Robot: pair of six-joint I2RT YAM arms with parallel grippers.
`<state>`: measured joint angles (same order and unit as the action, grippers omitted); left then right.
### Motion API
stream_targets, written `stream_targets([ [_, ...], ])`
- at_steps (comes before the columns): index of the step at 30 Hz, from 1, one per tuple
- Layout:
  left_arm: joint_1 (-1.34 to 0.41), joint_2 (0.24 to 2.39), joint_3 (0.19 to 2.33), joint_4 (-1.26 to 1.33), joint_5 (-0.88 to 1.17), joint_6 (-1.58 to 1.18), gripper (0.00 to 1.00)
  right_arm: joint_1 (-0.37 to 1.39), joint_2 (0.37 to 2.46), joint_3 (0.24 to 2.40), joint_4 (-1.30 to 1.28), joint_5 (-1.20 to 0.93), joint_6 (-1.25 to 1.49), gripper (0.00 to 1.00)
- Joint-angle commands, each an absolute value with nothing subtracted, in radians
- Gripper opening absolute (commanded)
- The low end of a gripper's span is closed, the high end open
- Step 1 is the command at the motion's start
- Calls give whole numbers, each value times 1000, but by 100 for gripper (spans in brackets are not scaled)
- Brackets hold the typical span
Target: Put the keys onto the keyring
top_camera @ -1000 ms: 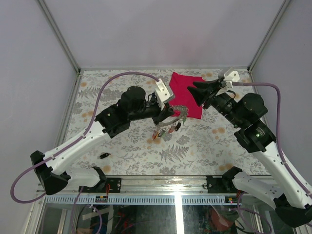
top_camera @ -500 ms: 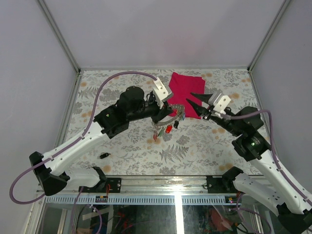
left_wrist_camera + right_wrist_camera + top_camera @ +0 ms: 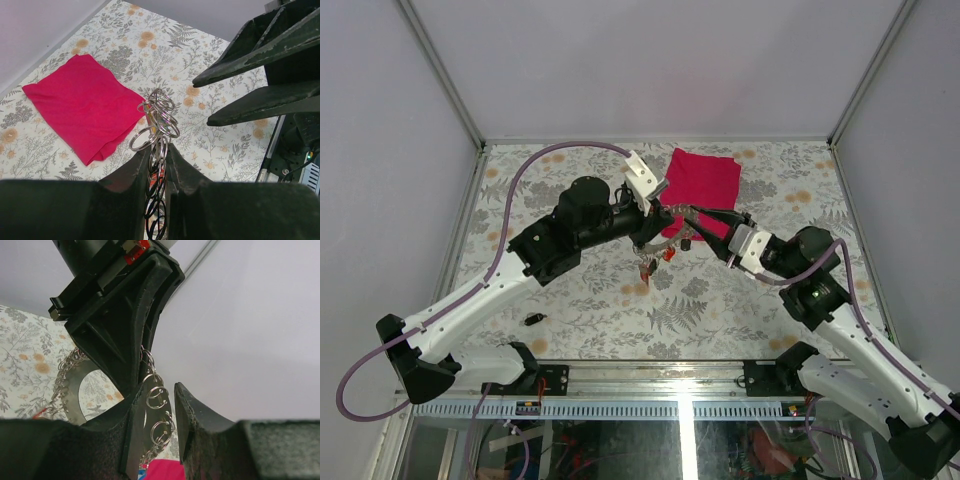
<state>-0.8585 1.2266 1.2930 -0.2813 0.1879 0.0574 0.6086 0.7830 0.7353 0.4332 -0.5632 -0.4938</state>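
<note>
I hold the flat grey metal keyring (image 3: 71, 395) clamped in my left claw (image 3: 159, 150), raised so my right claw (image 3: 159, 390), jaws apart, can straddle its dangling wire loops (image 3: 161, 430) (key carriers, probably).

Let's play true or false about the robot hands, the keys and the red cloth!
1. The left gripper is pinching the keyring. True.
2. The red cloth hangs from the right gripper. False: it lies on the table.
3. The right gripper's jaws stand apart. True.
4. The keys are spread out on the red cloth. False: they dangle under the keyring, beside the cloth.
</note>
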Motion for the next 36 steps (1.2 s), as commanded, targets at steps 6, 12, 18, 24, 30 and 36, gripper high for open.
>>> stream_targets([
  [6, -866, 1204, 1328, -161, 159, 33, 0, 615, 815, 755, 475, -617, -662, 39],
  [12, -866, 1206, 1332, -160, 158, 32, 0, 627, 841, 766, 427, -593, -731, 41],
  [18, -866, 1206, 1331, -158, 160, 33, 0, 642, 864, 777, 402, -570, -772, 41],
  [24, -865, 1204, 1332, -160, 165, 36, 0, 657, 883, 786, 427, -520, -772, 38],
  [30, -865, 1195, 1326, -160, 160, 37, 0, 666, 884, 785, 455, -477, -762, 29],
  [36, -865, 1195, 1324, -160, 157, 40, 0, 666, 871, 785, 474, -434, -731, 13],
])
